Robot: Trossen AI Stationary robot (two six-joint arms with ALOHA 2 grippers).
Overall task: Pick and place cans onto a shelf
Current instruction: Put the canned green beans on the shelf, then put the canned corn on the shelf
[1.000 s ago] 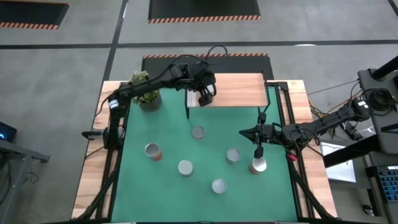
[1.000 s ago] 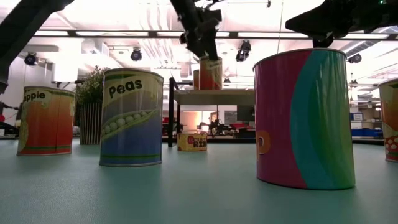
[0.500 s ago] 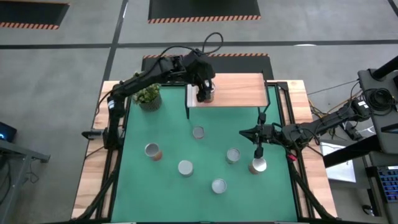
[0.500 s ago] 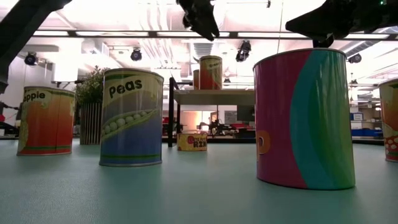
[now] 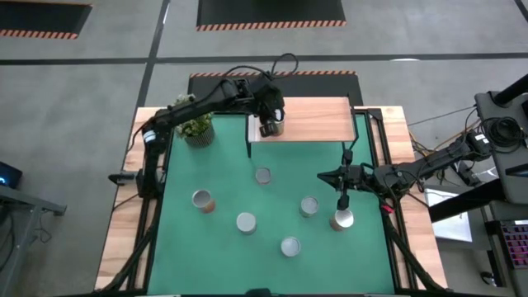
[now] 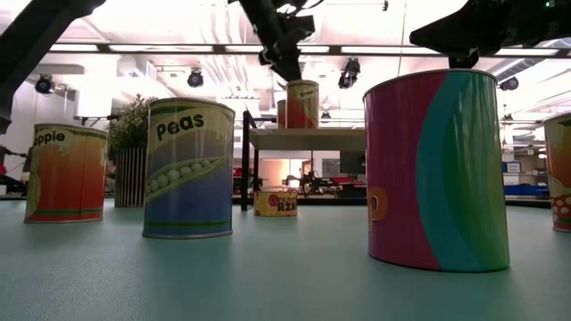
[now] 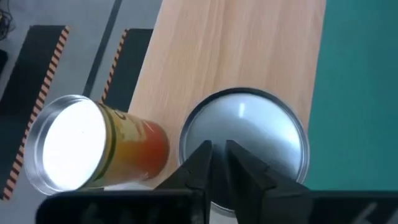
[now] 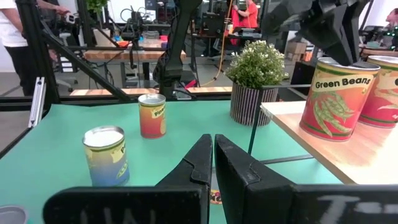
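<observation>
The shelf (image 5: 309, 120), a light wooden board, stands at the table's far edge. Two cans stand upright on its left end: a silver-topped one (image 7: 244, 144) and an orange one (image 7: 84, 149). My left gripper (image 7: 217, 157) is shut, right above the silver-topped can's top (image 6: 302, 85). Several more cans stand on their bases on the green mat, such as a can at mid-table (image 5: 262, 176) and one at the right (image 5: 342, 219). My right gripper (image 5: 341, 200) is shut and empty, beyond that right can (image 6: 437, 169). My left gripper points down over the near rim of the silver-topped can's top (image 7: 205, 186). Its own fingers hide the spot, so I cannot tell whether it touches the can. The can stands upright on the shelf.
A potted plant (image 5: 195, 128) stands left of the shelf. The shelf's black legs (image 6: 244, 160) stand on the mat. Other cans stand on the mat at the left (image 5: 202, 200) and near (image 5: 289, 246). People stand in the room beyond the table (image 8: 15, 37).
My left gripper has let go of the can on the shelf, risen clear above it, then come down again close over its top. The can has stayed upright on the shelf.
</observation>
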